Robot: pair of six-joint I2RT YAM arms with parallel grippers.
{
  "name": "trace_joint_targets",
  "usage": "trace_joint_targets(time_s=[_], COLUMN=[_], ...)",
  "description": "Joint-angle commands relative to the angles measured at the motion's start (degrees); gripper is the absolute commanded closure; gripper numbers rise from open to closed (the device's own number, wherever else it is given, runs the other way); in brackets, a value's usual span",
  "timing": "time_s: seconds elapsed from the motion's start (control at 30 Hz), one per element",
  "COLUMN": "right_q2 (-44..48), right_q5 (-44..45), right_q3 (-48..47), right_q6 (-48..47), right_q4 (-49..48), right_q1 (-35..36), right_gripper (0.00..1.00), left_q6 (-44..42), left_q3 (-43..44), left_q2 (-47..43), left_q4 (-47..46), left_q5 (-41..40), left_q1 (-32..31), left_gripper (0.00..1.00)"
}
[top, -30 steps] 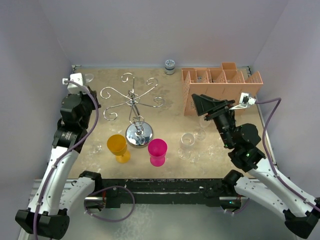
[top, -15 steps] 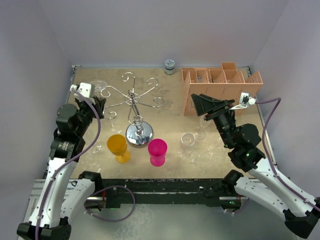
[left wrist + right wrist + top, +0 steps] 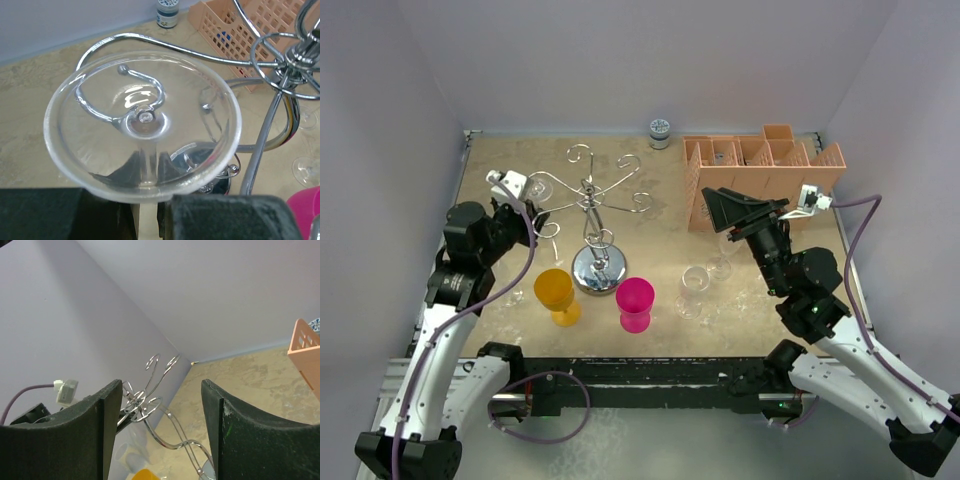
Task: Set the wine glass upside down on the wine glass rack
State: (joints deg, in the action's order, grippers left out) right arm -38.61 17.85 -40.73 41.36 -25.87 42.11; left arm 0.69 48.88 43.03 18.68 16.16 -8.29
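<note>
My left gripper (image 3: 527, 206) is shut on the stem of a clear wine glass (image 3: 542, 187) and holds it at the left side of the silver wire wine glass rack (image 3: 588, 196). In the left wrist view the glass's round foot (image 3: 144, 120) faces the camera, and a curled rack arm (image 3: 150, 42) shows through and behind it. The black fingers (image 3: 235, 217) clamp the stem at the bottom edge. Whether the glass touches the arm I cannot tell. My right gripper (image 3: 740, 212) is open and empty, raised at the right; its view shows the rack (image 3: 145, 402) far off.
A yellow cup (image 3: 555, 293) and a pink cup (image 3: 636, 303) stand in front of the rack's mirrored base (image 3: 598, 270). Two clear glasses (image 3: 695, 285) stand right of them. An orange-pink slotted box (image 3: 760, 170) is at the back right, a small jar (image 3: 659, 132) at the back wall.
My left arm has swung from the far left corner rightward to the rack, carrying the wine glass to a left scroll arm. The right arm has not moved.
</note>
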Motion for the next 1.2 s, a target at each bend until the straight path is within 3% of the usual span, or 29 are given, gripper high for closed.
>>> trace_joint_targets(time_s=[0.0,0.33,0.53,0.73,1.17], right_q2=[0.2,-3.76,-7.76,-9.03,-11.81], right_q5=[-0.53,-5.94,-12.72,-15.79,-21.99], right_q3=[-0.83,-1.95,-4.82,-5.59,-7.22], right_q6=[-1.28,-3.84,-6.6,-7.15,-8.98], right_q4=[-2.98,-4.37,-2.15,-2.49,-2.28], right_q1=[0.24,0.25,0.25,0.19,0.24], right_gripper=[0.34,0.34,0.32,0.31,0.29], left_q6=[-3.58,-4.27,-11.4,-17.65,-19.72], left_q3=[4.32,6.73,8.84,12.73,14.78], left_q2=[3.6,3.66,2.76,5.77,8.85], left_q4=[1.25,1.16,7.47,14.35,15.71], left_q5=[7.05,7.6,3.92,10.77,15.54], left_q1=[0.11,0.25,0.98,1.47,2.75], left_gripper=[1.0,1.0,1.0,1.0,1.0])
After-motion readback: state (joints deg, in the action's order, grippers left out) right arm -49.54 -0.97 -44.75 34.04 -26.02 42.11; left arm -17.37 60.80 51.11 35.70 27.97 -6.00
